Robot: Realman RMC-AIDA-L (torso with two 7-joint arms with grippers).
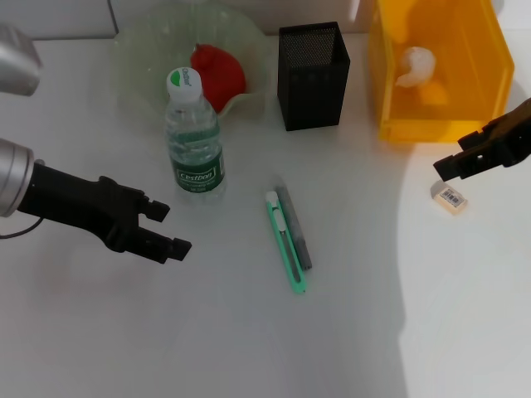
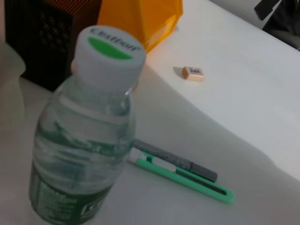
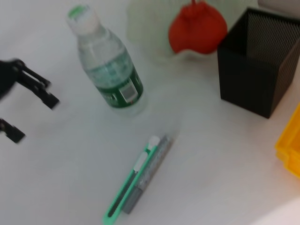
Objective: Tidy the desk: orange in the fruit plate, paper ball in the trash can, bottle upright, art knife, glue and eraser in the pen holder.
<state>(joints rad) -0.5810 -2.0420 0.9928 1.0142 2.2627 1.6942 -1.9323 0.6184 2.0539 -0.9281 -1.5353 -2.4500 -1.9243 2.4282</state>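
Both grippers hover over our white worktop (image 1: 249,348), each holding nothing.

Our left gripper (image 1: 170,228) is spread wide beside the upright clear plastic water bottle (image 1: 192,137); our right gripper (image 1: 448,166) hangs just above the small beige eraser (image 1: 450,198), its jaws partly open. We see the green art knife (image 1: 286,245) touching the grey glue stick (image 1: 295,228), apart from the black mesh pen holder (image 1: 313,75).

Upright bottle (image 1: 193,137) beside fruit plate (image 1: 145,50)

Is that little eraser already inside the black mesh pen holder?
No, the eraser lies on the table beside the right gripper, away from the pen holder.
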